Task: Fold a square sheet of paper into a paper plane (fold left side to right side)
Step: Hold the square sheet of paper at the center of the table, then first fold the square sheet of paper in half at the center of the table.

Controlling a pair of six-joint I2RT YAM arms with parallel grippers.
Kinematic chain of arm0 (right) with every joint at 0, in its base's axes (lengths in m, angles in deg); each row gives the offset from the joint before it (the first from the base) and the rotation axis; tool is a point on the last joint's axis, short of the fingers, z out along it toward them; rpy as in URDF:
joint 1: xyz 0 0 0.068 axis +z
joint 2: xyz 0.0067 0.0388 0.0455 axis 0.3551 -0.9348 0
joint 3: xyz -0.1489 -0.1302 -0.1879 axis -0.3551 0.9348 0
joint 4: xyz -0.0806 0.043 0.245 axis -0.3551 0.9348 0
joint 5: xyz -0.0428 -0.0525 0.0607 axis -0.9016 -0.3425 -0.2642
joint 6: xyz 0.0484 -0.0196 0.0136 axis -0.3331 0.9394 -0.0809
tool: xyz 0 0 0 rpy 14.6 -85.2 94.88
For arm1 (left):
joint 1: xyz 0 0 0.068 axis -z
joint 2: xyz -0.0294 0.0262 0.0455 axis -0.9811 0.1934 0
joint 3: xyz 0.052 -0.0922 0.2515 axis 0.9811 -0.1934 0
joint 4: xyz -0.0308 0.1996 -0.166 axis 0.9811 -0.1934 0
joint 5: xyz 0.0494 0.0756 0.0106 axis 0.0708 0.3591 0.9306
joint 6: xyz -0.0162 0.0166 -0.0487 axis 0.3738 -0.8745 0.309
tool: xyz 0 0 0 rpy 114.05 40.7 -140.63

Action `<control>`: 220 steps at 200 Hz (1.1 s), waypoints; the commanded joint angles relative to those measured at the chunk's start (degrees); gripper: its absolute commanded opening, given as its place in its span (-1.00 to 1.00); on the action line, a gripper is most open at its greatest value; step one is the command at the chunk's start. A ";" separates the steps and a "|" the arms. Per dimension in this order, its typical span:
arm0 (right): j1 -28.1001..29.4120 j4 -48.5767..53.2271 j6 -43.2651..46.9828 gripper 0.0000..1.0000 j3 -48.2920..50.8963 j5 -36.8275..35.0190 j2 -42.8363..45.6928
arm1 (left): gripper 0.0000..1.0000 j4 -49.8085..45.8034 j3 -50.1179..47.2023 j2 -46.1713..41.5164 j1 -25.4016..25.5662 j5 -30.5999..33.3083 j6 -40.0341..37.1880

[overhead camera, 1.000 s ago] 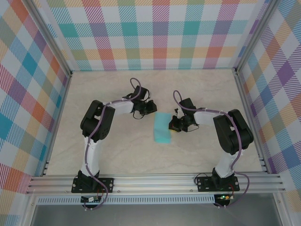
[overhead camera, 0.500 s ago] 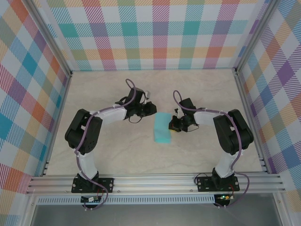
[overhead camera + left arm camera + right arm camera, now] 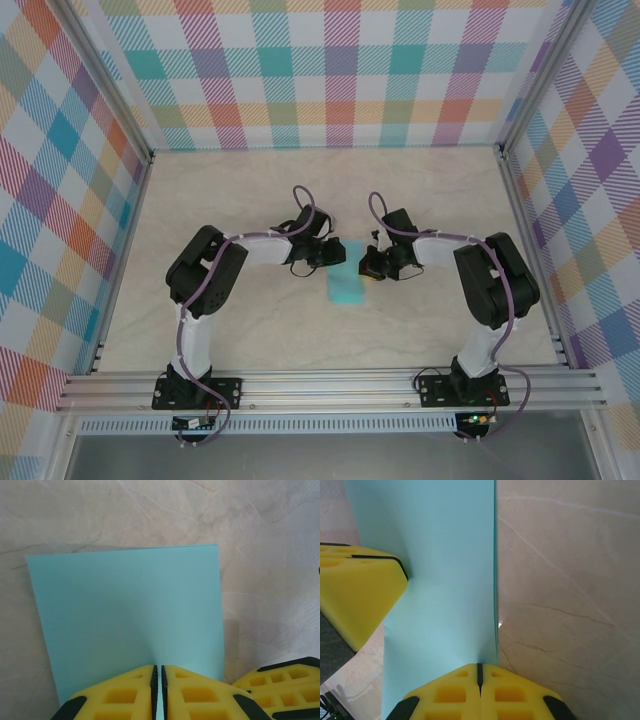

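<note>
The paper plane [image 3: 347, 290] lies on the pale marbled table [image 3: 250, 330] near its middle, between the two arms, and looks like a plain turquoise rectangle, longer than wide; its far end sits between the two grippers and its near end reaches toward the arm bases.

The left gripper [image 3: 335, 256] meets the paper's far left edge; in the left wrist view its yellow fingers [image 3: 125, 700] are slightly open with only a thin slit between them, the turquoise sheet [image 3: 125, 615] lying flat under them.

The right gripper [image 3: 368, 266] comes in from the opposite side, just beside the left one; in the right wrist view its yellow fingers [image 3: 450, 692] are shut and pressing on the sheet [image 3: 440, 580], which lies flat under the closed jaws with a straight edge along its right side; a yellow finger [image 3: 355, 590] of the left gripper touches the paper's left side there.

Checked pastel walls [image 3: 340, 70] surround the table.
</note>
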 commanded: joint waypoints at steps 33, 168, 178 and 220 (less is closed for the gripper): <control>-3.91 -1.19 0.07 -1.00 -3.66 4.25 3.49 | -0.73 -4.37 -1.21 -0.21 1.08 3.49 -1.28; -2.17 6.16 -0.10 -1.00 -19.88 3.69 -15.47 | -0.74 -4.50 -1.32 -1.55 1.58 2.58 -2.69; -2.04 8.17 0.13 -1.00 -20.37 2.48 -16.12 | -0.73 -4.50 -1.79 -2.27 1.65 2.02 -3.28; -1.79 9.97 0.47 -1.00 -19.54 -0.01 -16.92 | -0.73 -3.43 -5.35 -4.88 2.44 -0.12 -5.98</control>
